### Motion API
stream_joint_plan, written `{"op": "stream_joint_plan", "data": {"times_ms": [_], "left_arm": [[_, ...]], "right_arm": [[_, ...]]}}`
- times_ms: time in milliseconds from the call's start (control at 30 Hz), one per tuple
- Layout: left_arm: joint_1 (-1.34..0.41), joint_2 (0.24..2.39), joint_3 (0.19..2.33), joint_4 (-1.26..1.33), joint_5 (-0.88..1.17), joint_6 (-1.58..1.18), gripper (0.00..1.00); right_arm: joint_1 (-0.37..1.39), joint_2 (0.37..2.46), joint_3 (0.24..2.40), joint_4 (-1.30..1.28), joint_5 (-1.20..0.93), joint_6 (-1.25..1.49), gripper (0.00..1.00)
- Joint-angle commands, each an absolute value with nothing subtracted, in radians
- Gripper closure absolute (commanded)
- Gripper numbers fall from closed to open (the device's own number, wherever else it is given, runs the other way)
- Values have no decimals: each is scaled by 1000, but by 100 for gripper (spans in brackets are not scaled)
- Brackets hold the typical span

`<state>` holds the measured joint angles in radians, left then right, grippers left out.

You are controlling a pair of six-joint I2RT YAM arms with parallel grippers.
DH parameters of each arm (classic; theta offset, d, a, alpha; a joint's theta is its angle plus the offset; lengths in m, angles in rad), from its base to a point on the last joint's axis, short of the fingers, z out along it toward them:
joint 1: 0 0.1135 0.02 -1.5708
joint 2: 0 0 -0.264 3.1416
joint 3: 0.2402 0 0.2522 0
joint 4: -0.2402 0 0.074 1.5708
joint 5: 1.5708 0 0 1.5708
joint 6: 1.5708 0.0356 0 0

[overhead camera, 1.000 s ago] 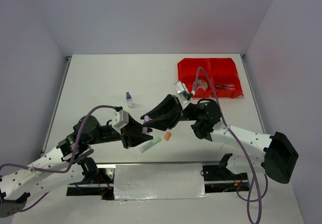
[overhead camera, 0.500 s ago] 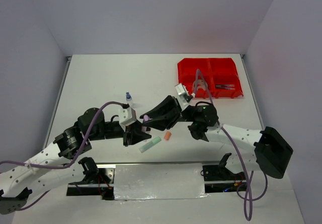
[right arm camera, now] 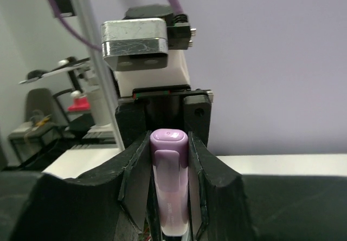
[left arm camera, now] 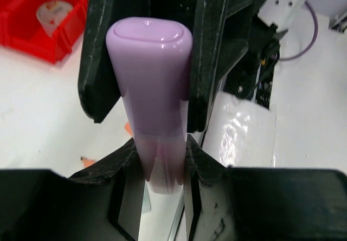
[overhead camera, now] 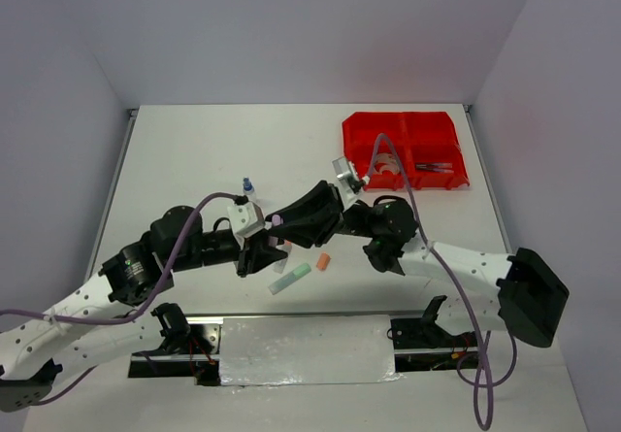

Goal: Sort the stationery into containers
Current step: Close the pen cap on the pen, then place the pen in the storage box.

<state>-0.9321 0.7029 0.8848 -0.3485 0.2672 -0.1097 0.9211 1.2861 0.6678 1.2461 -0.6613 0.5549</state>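
Quick update: there's no big change over the last second on either side. The left arm shifts only a little, and the left gripper still sits nose to nose with the right gripper. The right arm barely shifts, just nudging a bit up and to the left.

Between them is the lilac highlighter, and both grippers are on it at once. In the left wrist view, the left one's jaws pinch one end, and the right one's jaws clamp the other end. The right wrist view shows the same thing from the other side. Neither pair of jaws looks any wider or narrower than it did a moment ago.

So the highlighter is up off the table as far as I can tell, over the near middle, and well apart from the red bins in the far right corner.

To me this looks like a handover caught mid-swap. I can't tell who's giving and who's taking, but the bins are on the right arm's side, so the right one carrying it over would make sense. One of them has to let go first.

There's plenty left too. The green highlighter, an orange piece and a little bottle are sitting out on the table. A tape roll is already in a bin.
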Motion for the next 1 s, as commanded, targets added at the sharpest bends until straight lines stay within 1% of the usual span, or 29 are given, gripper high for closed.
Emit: {"op": "stream_joint_plan", "data": {"times_ms": [0,67,133,167,200,233,333,367,433,467,500,533,567,700,767,800,867,900,933,967], "left_arm": [[-937,664,921,247,232,-116,100],[-937,667,872,264,212,-167,100],[-937,660,807,275,172,-216,91],[-937,657,795,278,157,-235,86],[-937,654,785,282,147,-250,78],[-937,652,775,281,140,-279,72],[-937,650,753,265,97,-327,60],[-937,655,750,258,69,-337,55],[-937,663,753,226,51,-356,50],[-937,673,762,212,19,-365,37],[-937,679,768,193,6,-377,29],[-937,687,776,180,5,-382,16],[-937,698,794,145,-49,-391,1],[-937,732,860,6,-159,-433,1],[-937,758,912,-125,-279,-471,1],[-937,778,946,-174,-370,-518,1],[-937,795,975,-270,-452,-570,1],[-937,801,989,-358,-490,-622,1],[-937,814,1011,-394,-549,-638,1],[-937,824,1023,-461,-567,-653,0]], "right_arm": [[930,1243,630,683,-599,499,100],[928,1183,644,563,-470,499,100],[928,1090,646,506,-294,502,100],[928,1068,640,508,-273,500,100],[928,1049,635,506,-246,500,100],[928,1028,629,505,-215,500,100],[922,953,608,514,-131,503,100],[914,928,600,525,-130,506,100],[907,914,606,525,-144,514,100],[905,907,617,519,-146,511,100],[905,904,621,511,-143,508,100],[904,899,624,509,-140,502,100],[902,890,630,503,-134,497,100],[876,851,646,437,-55,462,100],[825,824,653,419,-31,449,100],[786,810,664,381,0,433,100],[743,798,669,350,61,416,100],[718,796,672,336,74,394,100],[668,796,678,330,86,381,100],[646,802,686,316,115,368,100]]}}
